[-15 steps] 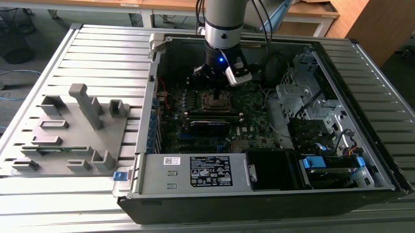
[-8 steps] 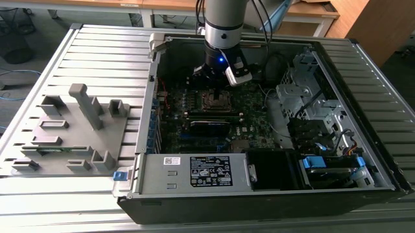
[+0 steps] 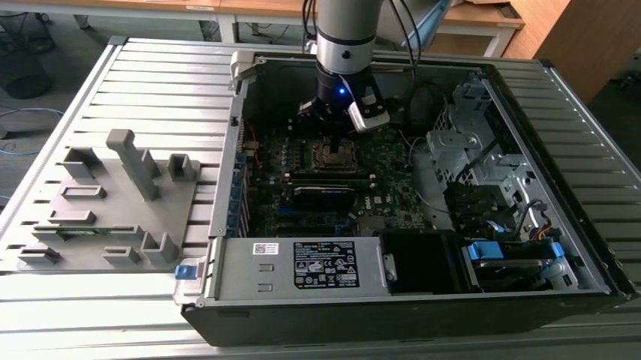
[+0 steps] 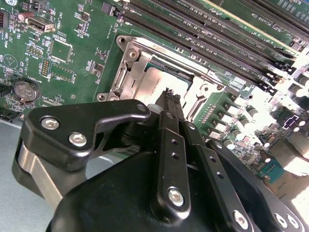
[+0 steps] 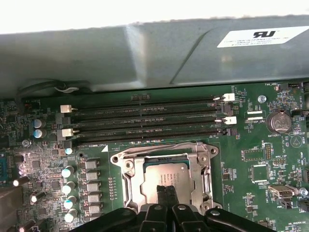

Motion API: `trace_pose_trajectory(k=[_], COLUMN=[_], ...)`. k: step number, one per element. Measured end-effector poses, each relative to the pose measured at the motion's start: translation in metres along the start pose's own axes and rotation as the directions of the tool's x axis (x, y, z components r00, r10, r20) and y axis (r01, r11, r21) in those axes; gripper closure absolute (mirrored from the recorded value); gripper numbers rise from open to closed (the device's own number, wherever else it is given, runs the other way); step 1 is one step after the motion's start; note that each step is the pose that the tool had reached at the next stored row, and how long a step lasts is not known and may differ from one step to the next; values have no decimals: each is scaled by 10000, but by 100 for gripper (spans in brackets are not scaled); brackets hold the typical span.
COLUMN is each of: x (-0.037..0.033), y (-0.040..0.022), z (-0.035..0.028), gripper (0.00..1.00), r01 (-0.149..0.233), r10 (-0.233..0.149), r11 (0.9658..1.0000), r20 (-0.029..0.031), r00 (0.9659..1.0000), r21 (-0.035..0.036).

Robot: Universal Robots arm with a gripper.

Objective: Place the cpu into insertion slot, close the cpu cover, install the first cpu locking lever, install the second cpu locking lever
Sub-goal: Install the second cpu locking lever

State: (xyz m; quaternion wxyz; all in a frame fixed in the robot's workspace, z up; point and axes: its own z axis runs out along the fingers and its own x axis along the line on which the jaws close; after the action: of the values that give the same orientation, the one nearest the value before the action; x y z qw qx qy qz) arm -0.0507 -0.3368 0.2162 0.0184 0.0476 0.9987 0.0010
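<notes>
- While the arm hangs over the open computer case [image 3: 561,187], we see its gripper [image 3: 335,120] low above the insertion slot [image 3: 335,155] in the exterior view.
- In both wrist views the two black fingers [image 5: 165,193] are pressed together with no gap, and we see nothing held between them; the tips stand just over the cpu [image 5: 164,175].
- We see the cpu [image 4: 161,82] lying flat inside the insertion slot [image 4: 126,72], with its dull grey top showing through the cut-out of the cpu cover [image 5: 193,166].
- We find the cpu cover [image 4: 133,65] lying down over the socket, as a silvery frame around the chip.
- We see green circuit board [image 5: 256,159] around the socket, and long black memory slots [image 5: 145,121] run beside it.
- We see the case resting on a table of grey ribbed slats [image 3: 150,90].
- On the exterior view's left a grey fixture plate [image 3: 100,217] with upright blocks lies on the same slats.
- A grey box with a white label [image 3: 300,264] sits at the near edge of the case.
- Behind the table we see wooden desks [image 3: 481,15] and a grey floor.
</notes>
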Motion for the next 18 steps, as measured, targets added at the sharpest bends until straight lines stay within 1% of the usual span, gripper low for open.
trace_pose_trajectory(k=[10,12,18], x=[-1,-1,-1], y=[0,0,0], z=[-19,-40,-50], gripper=[89,89,89], r01=[0,0,0], r10=[0,0,0], r11=[10000,10000,10000], r20=[1,0,-1], r00=[10000,10000,10000], r21=[-2,0,2])
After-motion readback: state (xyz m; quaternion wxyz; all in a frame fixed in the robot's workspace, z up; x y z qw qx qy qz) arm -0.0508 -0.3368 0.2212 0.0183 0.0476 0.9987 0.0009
